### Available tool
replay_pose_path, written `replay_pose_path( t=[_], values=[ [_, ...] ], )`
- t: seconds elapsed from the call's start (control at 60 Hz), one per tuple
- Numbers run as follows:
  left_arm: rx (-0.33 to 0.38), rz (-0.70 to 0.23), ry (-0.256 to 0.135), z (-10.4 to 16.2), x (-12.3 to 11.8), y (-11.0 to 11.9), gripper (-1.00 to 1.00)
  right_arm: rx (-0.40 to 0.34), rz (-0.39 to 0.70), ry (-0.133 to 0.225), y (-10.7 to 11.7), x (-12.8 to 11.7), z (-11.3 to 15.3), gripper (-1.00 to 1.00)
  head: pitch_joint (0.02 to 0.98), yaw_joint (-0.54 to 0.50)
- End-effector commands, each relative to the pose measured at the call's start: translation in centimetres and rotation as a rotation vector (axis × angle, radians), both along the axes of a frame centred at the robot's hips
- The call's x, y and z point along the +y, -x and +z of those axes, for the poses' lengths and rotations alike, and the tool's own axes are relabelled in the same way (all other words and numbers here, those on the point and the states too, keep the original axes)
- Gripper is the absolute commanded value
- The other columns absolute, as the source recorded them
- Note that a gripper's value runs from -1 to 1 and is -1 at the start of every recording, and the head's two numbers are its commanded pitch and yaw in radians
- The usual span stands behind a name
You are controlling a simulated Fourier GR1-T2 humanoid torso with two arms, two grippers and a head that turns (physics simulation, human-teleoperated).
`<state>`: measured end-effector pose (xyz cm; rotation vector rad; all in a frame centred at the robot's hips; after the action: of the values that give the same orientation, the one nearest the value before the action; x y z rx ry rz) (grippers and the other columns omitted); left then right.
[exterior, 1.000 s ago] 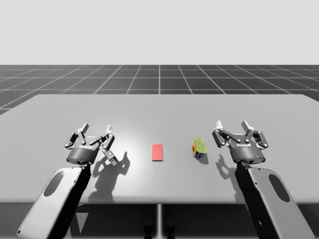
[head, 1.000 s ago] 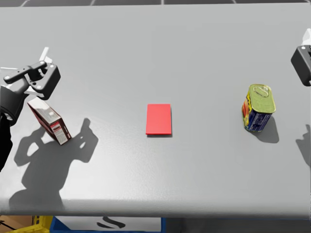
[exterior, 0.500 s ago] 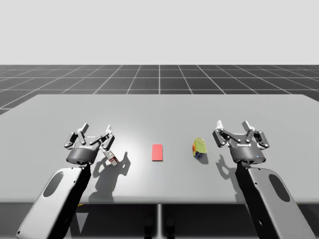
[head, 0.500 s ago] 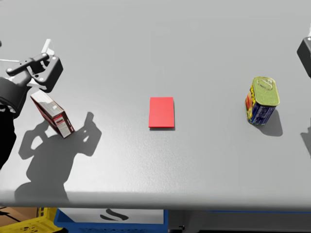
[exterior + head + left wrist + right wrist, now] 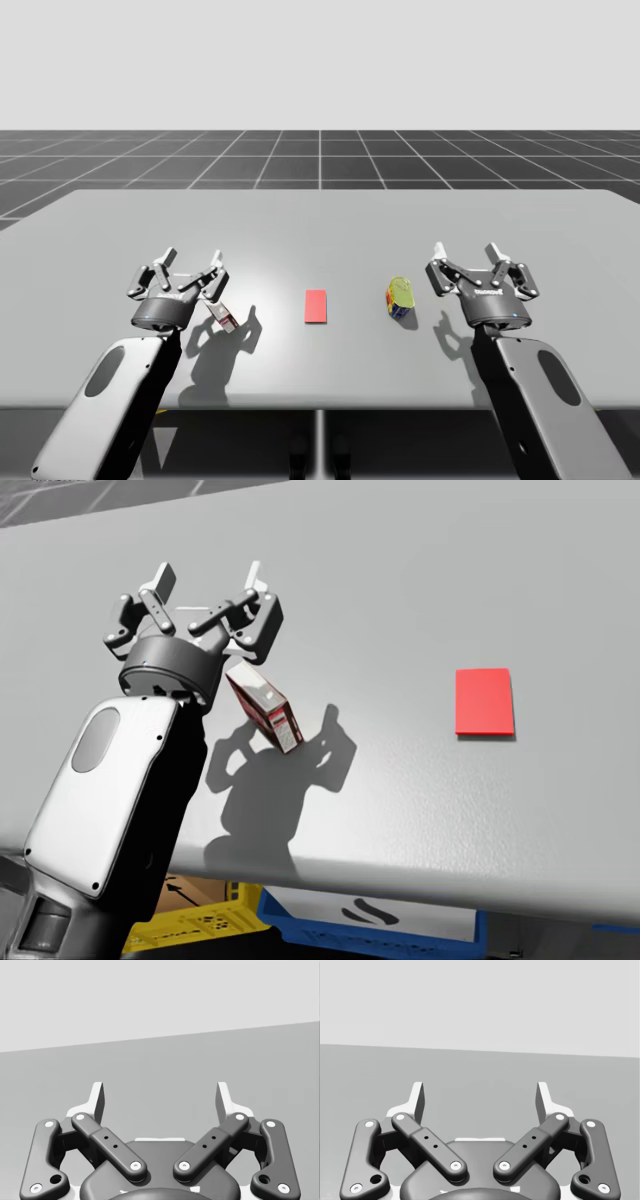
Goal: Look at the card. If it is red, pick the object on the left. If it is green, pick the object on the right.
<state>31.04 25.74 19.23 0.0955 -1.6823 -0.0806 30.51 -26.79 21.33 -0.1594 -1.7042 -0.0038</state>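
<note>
Red flat rectangular card (image 5: 316, 306) lies at the centre of the grey table (image 5: 320, 215) in the high view, its long axis running from the near edge toward the far edge. Red selects the left object: the small red-and-white cardboard box (image 5: 223, 318), which rests on the table just beside the left gripper (image 5: 193, 257). The yellow-green rectangular metal can (image 5: 403, 298) stands right of the card, near the right gripper (image 5: 466, 248). Both grippers have their fingers spread and hold nothing.

Head view: the box (image 5: 264, 710) sits tilted, its long axis running diagonally from the left gripper (image 5: 208, 582) toward the near edge and the card's side. One finger overlaps its far end; contact cannot be determined. The box is not between the fingers.

Left wrist view: fingers apart, with bare table ahead. Right wrist view: same condition.

Assessment: the card colour is readable; grasp and lift are not yet done. The fingers should be aligned across the box's short axis before closing.
</note>
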Motion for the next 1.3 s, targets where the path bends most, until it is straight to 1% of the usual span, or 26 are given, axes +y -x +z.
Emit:
replay_pose_path(
  t=[0.017,0.117,0.333,0.45,0.467,0.5,0.55,0.583,0.617,0.65,0.683,0.7,0.75,0.767,0.817,0.85,0.917,1.0,1.067,1.083,1.117,1.183,1.25,1.3],
  values=[
    [-0.007,0.0,0.006,0.1,0.0,0.0,-1.0,0.002,0.003,0.002,0.0,0.1,-0.1,-1.0,0.918,0.36],
    [-0.008,-0.001,0.008,0.2,0.0,0.0,-1.0,0.002,0.003,0.001,-0.1,0.1,-0.1,-1.0,0.92,0.38],
    [-0.011,-0.005,0.022,0.3,0.0,0.1,-1.0,0.002,0.001,0.0,0.0,0.0,-0.1,-1.0,0.911,0.37],
    [-0.011,-0.018,0.039,0.5,0.0,0.2,-1.0,0.001,0.002,-0.003,0.0,0.1,-0.1,-1.0,0.911,0.37],
    [-0.01,-0.026,0.052,0.6,-0.1,0.2,-1.0,0.002,0.002,-0.002,0.0,0.1,-0.2,-1.0,0.91,0.37],
    [-0.002,-0.037,0.062,0.8,-0.1,0.2,-1.0,0.003,0.002,-0.002,0.0,0.1,-0.2,-1.0,0.909,0.37],
    [0.015,-0.056,0.066,1.4,-0.1,0.4,-1.0,0.004,0.001,-0.003,0.0,0.1,-0.2,-1.0,0.905,0.37],
    [0.036,-0.079,0.069,2.0,-0.1,0.8,-1.0,0.005,0.0,-0.003,0.0,0.1,-0.2,-1.0,0.901,0.38],
    [0.044,-0.092,0.065,2.5,-0.1,1.0,-1.0,0.005,0.0,-0.003,-0.1,0.1,-0.2,-1.0,0.9,0.38],
    [0.052,-0.109,0.042,3.4,-0.2,1.7,-1.0,0.005,-0.001,-0.004,0.0,0.1,-0.2,-1.0,0.901,0.38],
    [0.061,-0.127,0.036,3.8,-0.2,2.0,-1.0,0.005,-0.001,-0.004,0.0,0.1,-0.2,-1.0,0.902,0.38],
    [0.07,-0.157,0.033,4.1,-0.1,2.3,-1.0,0.006,-0.001,-0.004,0.0,0.1,-0.3,-1.0,0.903,0.38],
    [0.079,-0.179,0.022,4.5,0.0,2.9,-1.0,0.005,-0.003,-0.001,0.0,0.1,-0.3,-1.0,0.905,0.38],
    [0.09,-0.211,0.018,4.7,0.2,3.4,-1.0,0.002,-0.007,0.005,-0.1,0.1,-0.3,-1.0,0.905,0.39],
    [0.104,-0.256,0.027,4.9,0.5,4.0,-1.0,0.0,-0.011,0.011,-0.1,0.1,-0.3,-1.0,0.905,0.39],
    [0.116,-0.291,0.022,5.0,0.8,4.6,-1.0,0.0,-0.015,0.015,-0.1,0.1,-0.3,-1.0,0.905,0.39],
    [0.14,-0.374,-0.004,5.0,1.6,6.0,-1.0,0.001,-0.017,0.016,-0.1,0.1,-0.3,-1.0,0.905,0.39],
    [0.177,-0.465,-0.021,4.7,2.6,7.5,-1.0,0.001,-0.018,0.018,-0.2,0.1,-0.4,-1.0,0.906,0.39],
    [0.185,-0.492,-0.022,4.3,3.5,8.3,-1.0,0.001,-0.02,0.019,-0.2,0.2,-0.4,-1.0,0.908,0.39],
    [0.195,-0.513,-0.009,4.0,4.1,8.7,-1.0,0.002,-0.02,0.02,-0.2,0.2,-0.5,-1.0,0.908,0.39],
    [0.205,-0.526,0.009,3.8,4.4,9.0,-1.0,0.002,-0.02,0.021,-0.2,0.2,-0.5,-1.0,0.909,0.39],
    [0.216,-0.555,0.021,2.8,5.3,9.7,-1.0,0.002,-0.021,0.023,-0.3,0.2,-0.5,-1.0,0.91,0.39],
    [0.235,-0.579,0.026,1.8,5.9,10.1,-1.0,0.002,-0.021,0.023,-0.3,0.2,-0.6,-1.0,0.91,0.39],
    [0.243,-0.575,0.02,0.8,6.4,10.3,-1.0,0.002,-0.022,0.024,-0.3,0.2,-0.6,-1.0,0.908,0.39]
  ],
)
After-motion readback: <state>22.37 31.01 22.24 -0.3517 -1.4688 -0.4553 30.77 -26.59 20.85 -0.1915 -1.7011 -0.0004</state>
